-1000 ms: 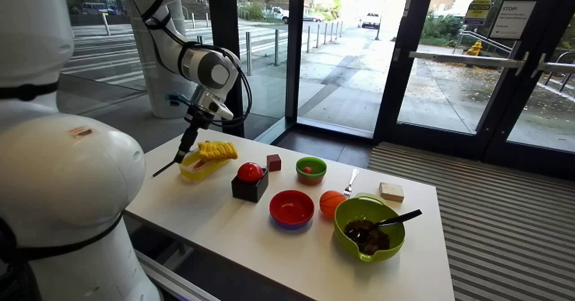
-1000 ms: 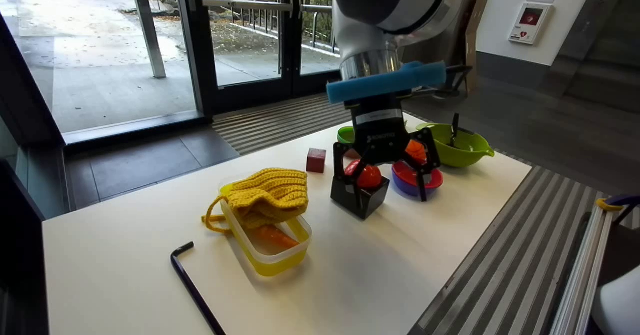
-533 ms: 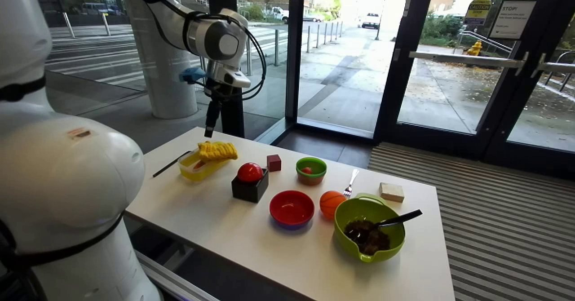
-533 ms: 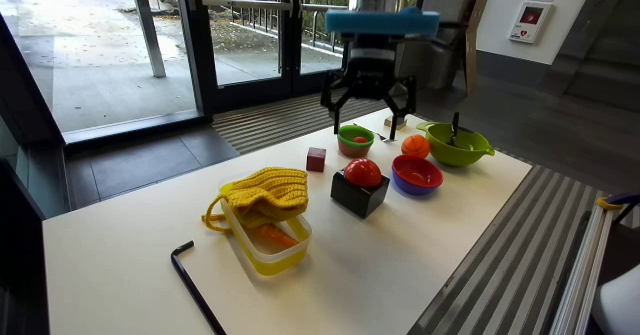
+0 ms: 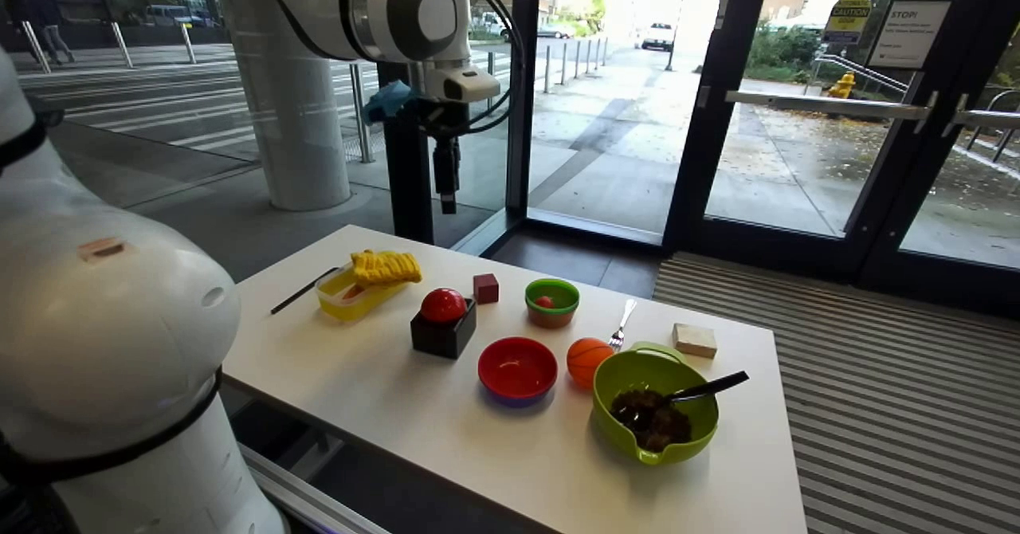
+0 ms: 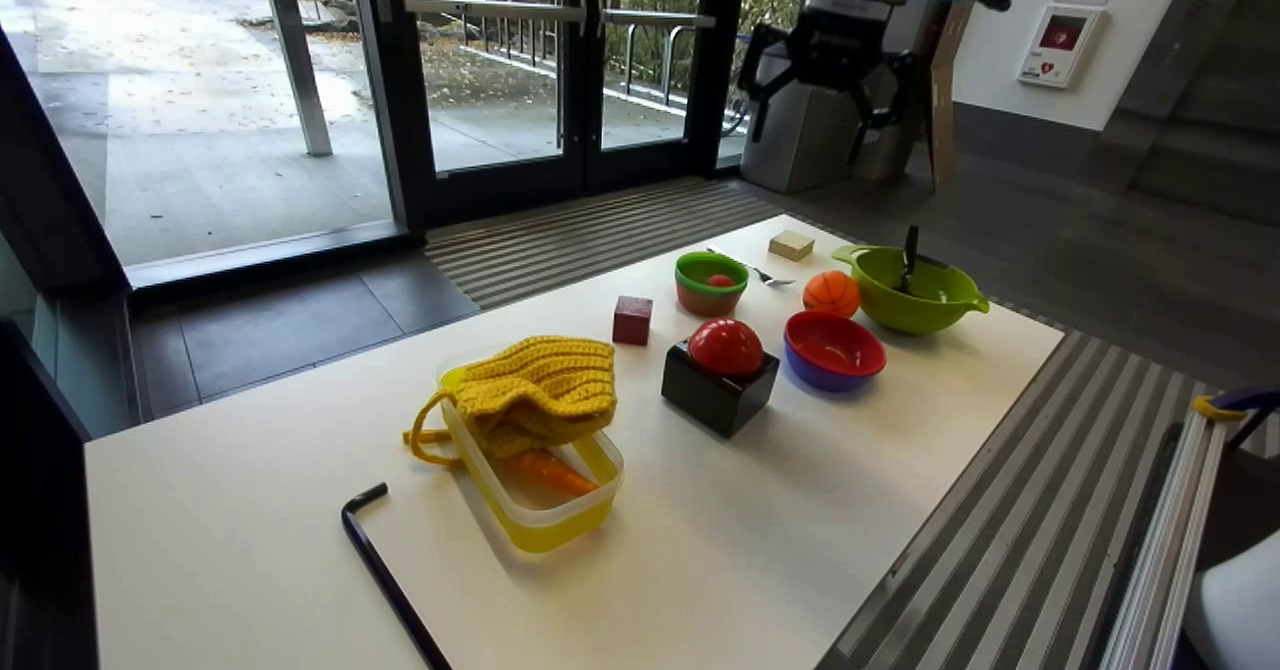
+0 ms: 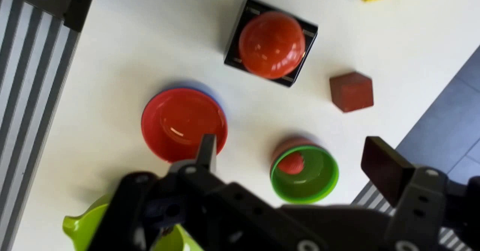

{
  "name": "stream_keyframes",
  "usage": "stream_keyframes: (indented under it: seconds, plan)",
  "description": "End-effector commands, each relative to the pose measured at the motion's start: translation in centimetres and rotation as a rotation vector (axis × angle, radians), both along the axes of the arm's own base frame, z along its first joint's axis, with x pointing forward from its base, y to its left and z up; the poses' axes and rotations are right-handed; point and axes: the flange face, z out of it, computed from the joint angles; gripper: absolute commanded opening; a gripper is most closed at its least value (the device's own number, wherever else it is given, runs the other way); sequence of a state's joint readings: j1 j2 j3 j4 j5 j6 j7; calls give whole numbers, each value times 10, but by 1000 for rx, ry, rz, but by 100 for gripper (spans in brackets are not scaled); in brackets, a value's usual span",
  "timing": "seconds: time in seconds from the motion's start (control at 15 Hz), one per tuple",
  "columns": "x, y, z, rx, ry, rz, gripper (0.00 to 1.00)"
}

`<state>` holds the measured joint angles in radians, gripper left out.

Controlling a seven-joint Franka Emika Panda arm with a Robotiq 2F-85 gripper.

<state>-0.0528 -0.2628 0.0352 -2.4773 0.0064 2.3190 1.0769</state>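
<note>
Carried higher above the table (image 6: 260, 510) over the past second, the gripper (image 6: 806, 146) hangs well clear of the objects, which lie unmoved. Its fingers (image 7: 207, 151) stand apart with nothing between them, which suits a hand that carries no load. In the wrist view the gap frames a small green bowl (image 7: 317, 172), apparently the nearest thing, standing on the table well below; it holds a red berry-like piece (image 7: 291, 163), its wall presumably keeping the piece from rolling off. Around it are a dark red cube (image 7: 350, 92), resting on one face, and a red bowl (image 7: 183, 120) seemingly set inside a purple bowl (image 6: 835, 378), probably to save room. A red dome (image 7: 272, 45) sits atop a black box (image 6: 700, 395), which likely serves as its base. Toward one end of the table, a yellow knitted pouch (image 6: 540, 385) drapes over a yellow tub (image 6: 540, 535), propped by the rim, with a carrot (image 6: 552, 473) partly showing inside; a bent black rod (image 6: 391, 585) lies beside. Near the opposite end, a large green bowl (image 6: 915, 312) holds a dark food-like filling (image 5: 657, 430) and a black spoon (image 5: 705, 389), whose handle leans on the rim, perhaps for easy reach. An orange ball (image 6: 832, 294) rests just beside this bowl, which may check its rolling.
</note>
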Motion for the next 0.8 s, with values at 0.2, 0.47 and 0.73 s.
stream_keyframes:
  seconds: [0.2,0.47,0.73]
  plan:
    - [-67,-119,-36,-130,-84,-305,100]
    - [-71,-142,-43,-139,-59,-343,100]
    - [-66,-133,-41,-139,-63,-322,100]
